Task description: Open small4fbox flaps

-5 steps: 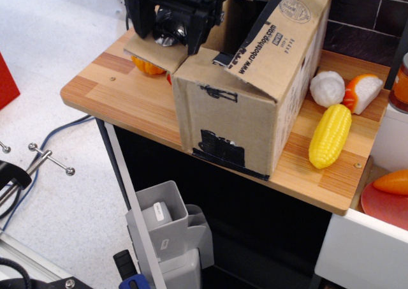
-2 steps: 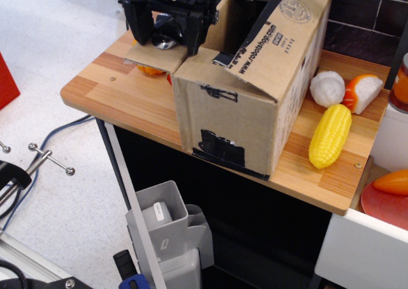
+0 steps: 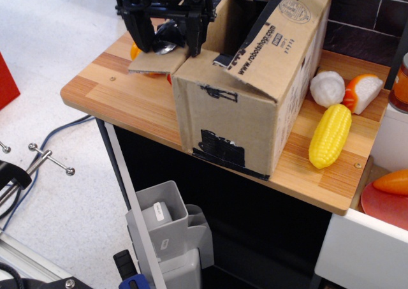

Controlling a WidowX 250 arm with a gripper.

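Note:
The small4fbox [image 3: 236, 120], a brown cardboard box with black tape patches, stands on the wooden table [image 3: 102, 88]. Its long flap with the robotshop.com print [image 3: 277, 43] leans inward over the opening. The left flap [image 3: 160, 62] lies folded outward, about level, over an orange toy vegetable [image 3: 135, 51]. The box's top is open and dark inside. My black gripper [image 3: 167, 43] hangs just above the left flap at the box's left rim. Its fingers [image 3: 141, 37] are spread wide with nothing between them.
A yellow toy corn [image 3: 330, 136], a white toy vegetable [image 3: 327, 88] and an orange-and-white one [image 3: 363, 92] lie right of the box. A red plate [image 3: 381, 207] with an orange carrot [image 3: 392, 182] sits lower right. The table's front edge is close to the box.
The gripper has come down and shifted slightly left over the left flap. The flap now lies flatter and further out, and the orange toy shows at its far side.

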